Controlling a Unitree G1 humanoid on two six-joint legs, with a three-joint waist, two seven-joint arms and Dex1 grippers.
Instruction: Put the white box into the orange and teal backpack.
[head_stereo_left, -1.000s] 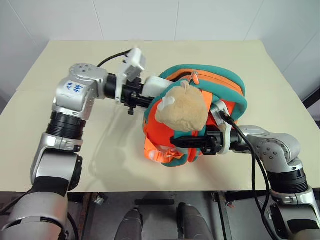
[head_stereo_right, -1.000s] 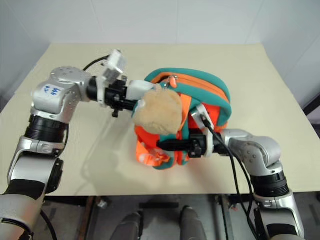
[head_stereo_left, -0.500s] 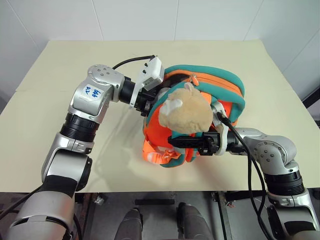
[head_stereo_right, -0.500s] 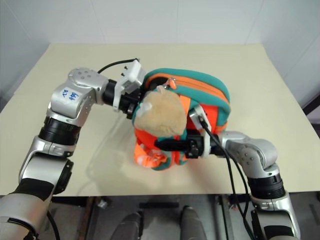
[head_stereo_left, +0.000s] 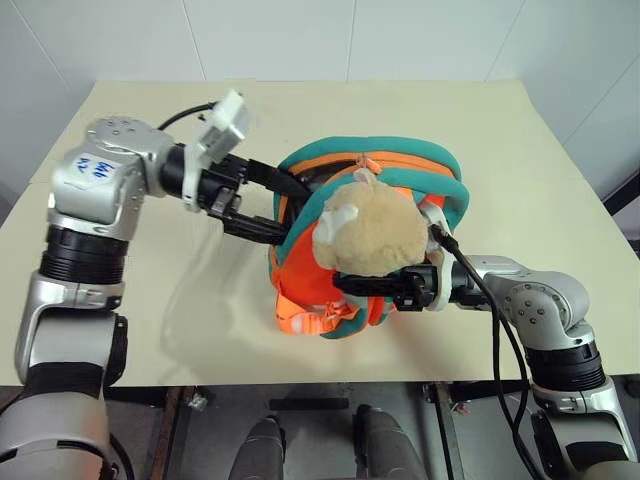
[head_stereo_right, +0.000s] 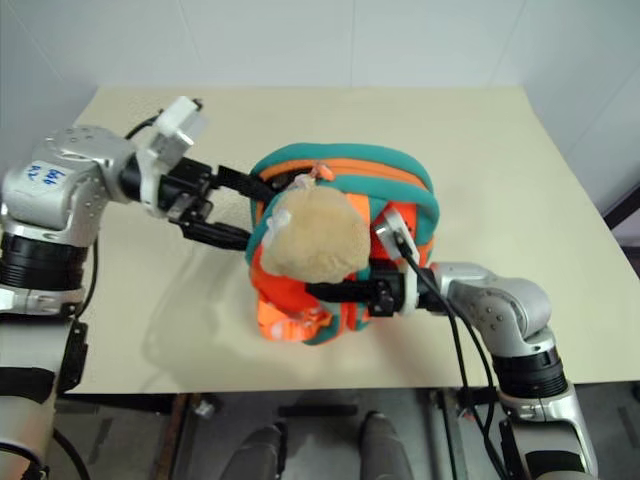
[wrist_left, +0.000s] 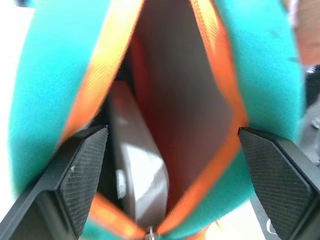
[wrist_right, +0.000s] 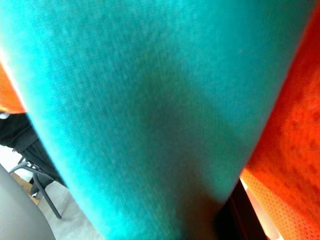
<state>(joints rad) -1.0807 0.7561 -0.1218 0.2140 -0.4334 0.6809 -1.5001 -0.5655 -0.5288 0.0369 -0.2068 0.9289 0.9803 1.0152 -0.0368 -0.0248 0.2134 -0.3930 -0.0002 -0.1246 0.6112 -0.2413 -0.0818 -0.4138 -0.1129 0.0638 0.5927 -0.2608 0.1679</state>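
White box (wrist_left: 137, 185) inside backpack (head_stereo_left: 400, 170), near open mouth. Left gripper (head_stereo_left: 268, 208) fingers wide apart, empty. Right gripper (head_stereo_left: 352, 282) pinched shut on strap. Risk: release slumps bag, box slides out.

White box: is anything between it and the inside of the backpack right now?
Nothing visible. The white box already sits inside the orange and teal backpack, seen through its open mouth in the left wrist view. The left gripper is open at that mouth, empty; the right gripper is shut on the backpack's front.
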